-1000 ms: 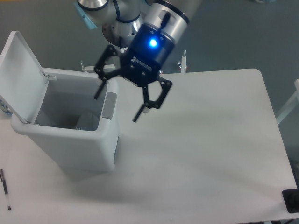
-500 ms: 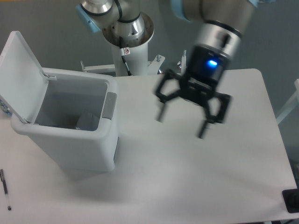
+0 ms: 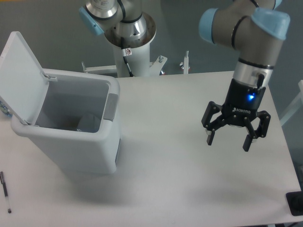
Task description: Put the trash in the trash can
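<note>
The trash can [image 3: 97,153] stands at the table's left with its lid [image 3: 20,75] swung up and open. Deep inside it I make out part of a pale, clear object [image 3: 89,123], which may be trash; I cannot tell what it is. My gripper [image 3: 228,142] hangs over the right side of the table, far from the can. Its fingers [image 3: 209,136] are spread open and point down, with nothing between them.
A thin black pen [image 3: 5,191] lies on the table near the front left edge. The robot's base column [image 3: 129,42] rises behind the table's back edge. A dark object [image 3: 295,203] sits at the front right corner.
The gripper has swung from just above the can's right rim across the table to the right side, staying open and empty.
</note>
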### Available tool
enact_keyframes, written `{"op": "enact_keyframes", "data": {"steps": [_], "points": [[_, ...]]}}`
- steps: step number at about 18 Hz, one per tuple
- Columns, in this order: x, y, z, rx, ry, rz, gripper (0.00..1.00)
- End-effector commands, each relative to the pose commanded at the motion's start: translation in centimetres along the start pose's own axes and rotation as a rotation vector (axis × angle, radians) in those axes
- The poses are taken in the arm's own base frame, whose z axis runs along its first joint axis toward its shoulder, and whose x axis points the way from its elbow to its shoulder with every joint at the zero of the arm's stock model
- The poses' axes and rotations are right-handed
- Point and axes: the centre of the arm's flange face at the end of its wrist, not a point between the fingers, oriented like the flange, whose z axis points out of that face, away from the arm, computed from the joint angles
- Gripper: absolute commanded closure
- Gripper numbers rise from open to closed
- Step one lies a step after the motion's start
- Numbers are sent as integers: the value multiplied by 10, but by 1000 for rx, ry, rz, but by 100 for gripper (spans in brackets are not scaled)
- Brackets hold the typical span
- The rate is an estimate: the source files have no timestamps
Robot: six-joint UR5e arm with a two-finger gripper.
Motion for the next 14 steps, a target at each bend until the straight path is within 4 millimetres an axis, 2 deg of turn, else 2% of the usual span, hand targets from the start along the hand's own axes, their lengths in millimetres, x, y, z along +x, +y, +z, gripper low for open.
{"op": "enact_keyframes", "data": {"steps": [4,10,14], "points": [[-13,16,5,-166,-2,145,0],[-40,62,5,-410,59,516,0],[-42,70,4,-508,52,605,0]]}}
